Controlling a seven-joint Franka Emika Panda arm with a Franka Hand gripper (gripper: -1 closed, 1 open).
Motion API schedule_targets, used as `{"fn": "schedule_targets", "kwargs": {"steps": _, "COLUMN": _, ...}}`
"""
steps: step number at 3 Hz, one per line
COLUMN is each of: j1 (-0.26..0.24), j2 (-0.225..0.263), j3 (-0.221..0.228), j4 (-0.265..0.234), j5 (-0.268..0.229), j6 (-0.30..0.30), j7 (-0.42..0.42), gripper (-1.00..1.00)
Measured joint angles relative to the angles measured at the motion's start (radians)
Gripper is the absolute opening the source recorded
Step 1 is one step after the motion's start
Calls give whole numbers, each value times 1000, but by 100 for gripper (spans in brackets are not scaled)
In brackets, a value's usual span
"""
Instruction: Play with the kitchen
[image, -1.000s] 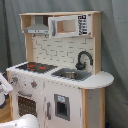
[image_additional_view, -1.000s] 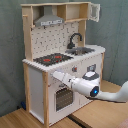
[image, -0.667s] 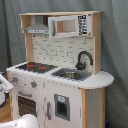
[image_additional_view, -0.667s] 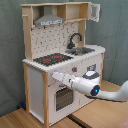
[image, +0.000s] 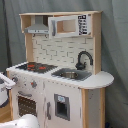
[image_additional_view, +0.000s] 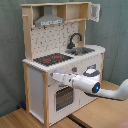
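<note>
In the second exterior view we see the claw (image_additional_view: 55, 77) reaching toward the second exterior view's left, at the kitchen (image_additional_view: 60, 60) front just above the oven door (image_additional_view: 63, 97). Finger state: cannot tell.

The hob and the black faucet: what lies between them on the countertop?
In both exterior views only the sink lies between the hob and the faucet; the faucet stands at the sink's back edge. Nothing loose shows on the kitchen counter there.
</note>
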Motion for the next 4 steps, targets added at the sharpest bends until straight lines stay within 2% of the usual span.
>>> {"fn": "schedule_targets", "kwargs": {"steps": 1, "j1": 1, "j2": -1, "j3": 8, "j4": -48, "j5": 0, "j6": 67, "j7": -68, "gripper": 100}}
{"fn": "schedule_targets", "kwargs": {"steps": 4, "j1": -11, "j2": -1, "j3": 3, "j4": -81, "j5": 0, "j6": 157, "j7": -371, "gripper": 100}}
